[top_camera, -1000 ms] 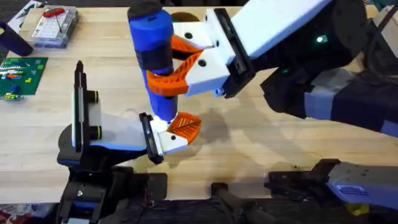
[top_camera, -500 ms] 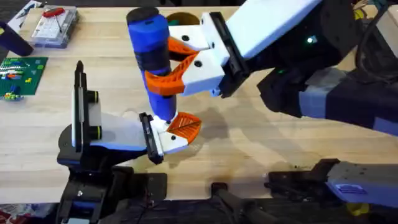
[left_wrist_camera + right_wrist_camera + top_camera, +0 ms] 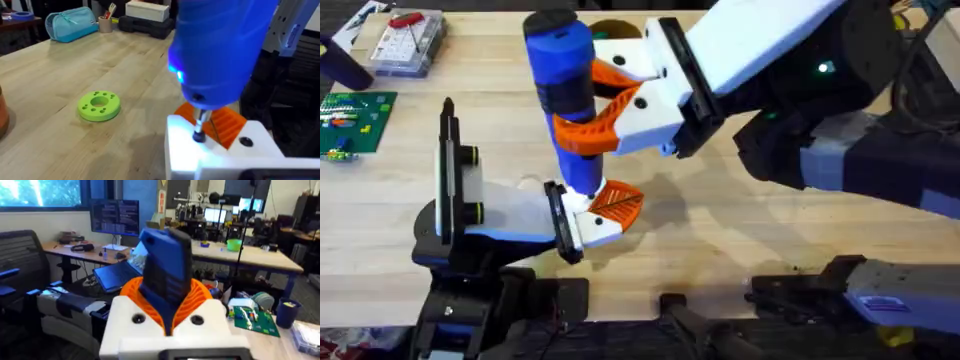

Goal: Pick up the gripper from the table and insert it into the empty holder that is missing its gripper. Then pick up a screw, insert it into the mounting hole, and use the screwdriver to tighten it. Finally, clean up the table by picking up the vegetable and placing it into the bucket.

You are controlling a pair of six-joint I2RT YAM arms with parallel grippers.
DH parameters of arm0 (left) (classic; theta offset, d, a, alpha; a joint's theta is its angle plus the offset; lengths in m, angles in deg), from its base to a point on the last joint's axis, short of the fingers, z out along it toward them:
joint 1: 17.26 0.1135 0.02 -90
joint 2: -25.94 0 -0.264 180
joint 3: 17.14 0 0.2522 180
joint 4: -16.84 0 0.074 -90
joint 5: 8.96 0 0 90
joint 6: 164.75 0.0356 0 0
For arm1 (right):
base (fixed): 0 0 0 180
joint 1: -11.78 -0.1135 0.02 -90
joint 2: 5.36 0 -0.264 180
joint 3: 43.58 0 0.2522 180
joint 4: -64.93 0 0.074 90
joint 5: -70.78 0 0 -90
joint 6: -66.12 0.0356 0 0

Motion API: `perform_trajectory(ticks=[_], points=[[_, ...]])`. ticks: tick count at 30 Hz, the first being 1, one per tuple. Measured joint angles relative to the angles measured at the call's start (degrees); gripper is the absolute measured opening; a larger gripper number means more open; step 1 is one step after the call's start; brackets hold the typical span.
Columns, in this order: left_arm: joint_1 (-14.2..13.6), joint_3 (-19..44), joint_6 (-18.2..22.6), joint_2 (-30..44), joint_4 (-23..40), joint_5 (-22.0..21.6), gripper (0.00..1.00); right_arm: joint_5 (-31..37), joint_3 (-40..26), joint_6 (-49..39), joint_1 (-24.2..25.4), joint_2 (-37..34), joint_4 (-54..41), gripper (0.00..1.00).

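While clamped, right claw grips screwdriver

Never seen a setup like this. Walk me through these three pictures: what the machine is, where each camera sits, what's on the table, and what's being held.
These are two robot arms at a wooden table, each ending in a two-finger gripper.

The overhead picture looks down from above the arms' bases. The right gripper, white with orange ribbed pads, is clamped on the screwdriver, a bright blue pen-shaped tool held upright. Its metal tip meets a white part held at the left gripper, low on the table.

The left wrist picture is taken from that low arm: the screwdriver hangs close above, and a round green disc with a hole lies farther off on the wood.

The right wrist picture looks along the other arm's jaws, closed around the blue body.

At the table's far left sit a clear plastic box and a green circuit board.
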Motion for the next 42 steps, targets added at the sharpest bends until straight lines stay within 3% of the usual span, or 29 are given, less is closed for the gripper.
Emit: perform_trajectory(ticks=[42], points=[[0.0, 0.0, 0.0, 0.0, 0.02, 0.0, 0.011, -0.68, 0.0, -1.37, -0.08, 0.0, -2.17, 0.026]])
